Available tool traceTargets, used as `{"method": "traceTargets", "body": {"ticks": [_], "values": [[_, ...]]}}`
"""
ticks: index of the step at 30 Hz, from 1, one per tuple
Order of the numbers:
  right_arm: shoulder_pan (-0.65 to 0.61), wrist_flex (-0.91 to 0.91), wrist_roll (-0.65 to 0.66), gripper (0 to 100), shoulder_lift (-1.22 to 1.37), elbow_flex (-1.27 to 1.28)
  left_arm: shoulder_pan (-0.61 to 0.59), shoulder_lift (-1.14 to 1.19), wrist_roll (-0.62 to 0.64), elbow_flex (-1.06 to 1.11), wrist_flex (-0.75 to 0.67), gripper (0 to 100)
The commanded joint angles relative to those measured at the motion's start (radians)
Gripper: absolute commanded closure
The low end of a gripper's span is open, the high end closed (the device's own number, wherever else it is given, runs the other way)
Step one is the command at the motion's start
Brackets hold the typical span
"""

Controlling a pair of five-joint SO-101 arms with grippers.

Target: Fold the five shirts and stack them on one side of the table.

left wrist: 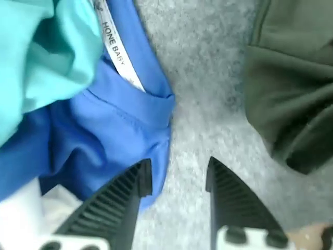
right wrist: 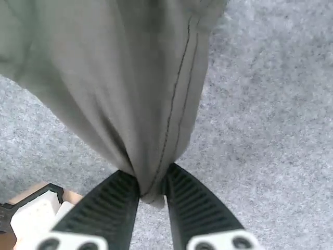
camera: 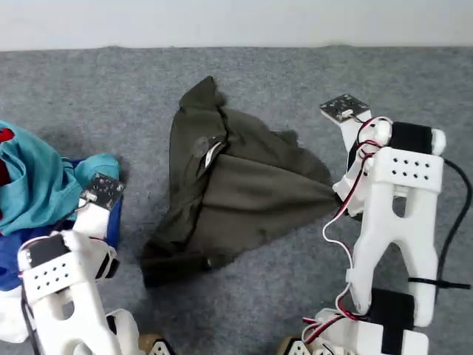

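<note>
An olive-green shirt (camera: 236,192) lies crumpled in the middle of the grey table. My right gripper (right wrist: 151,194) is shut on the olive shirt (right wrist: 130,88) at its hem and holds one corner stretched toward the right arm (camera: 392,222). At the left edge lies a pile with a teal shirt (camera: 33,181) over a blue shirt (camera: 11,255). My left gripper (left wrist: 177,179) hangs open over the carpet beside the blue shirt (left wrist: 99,140), one finger at its edge, with nothing held. The teal shirt (left wrist: 47,57) and the olive shirt (left wrist: 291,83) lie on either side of it.
Grey carpet (camera: 310,81) covers the table up to a white wall at the back. A bit of red cloth (camera: 6,135) shows at the far left. White cloth (left wrist: 57,200) peeks from under the blue shirt.
</note>
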Motion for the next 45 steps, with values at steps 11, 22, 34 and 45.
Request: {"method": "traceTargets", "body": {"ticks": [11,22,34,45], "values": [[0.013,0.041,-0.035,98.8,-0.061,-0.005,0.275,-0.005,-0.014,-0.058,0.080,82],[0.019,0.041,-0.035,98.9,-0.061,0.103,0.345,-0.002,-0.095,0.035,0.061,77],[0.016,0.039,-0.035,98.9,-0.051,0.140,0.350,0.057,-0.127,0.087,0.003,77],[0.013,0.039,-0.086,98.9,-0.051,0.140,0.351,0.407,-0.164,0.016,-0.054,79]]}}
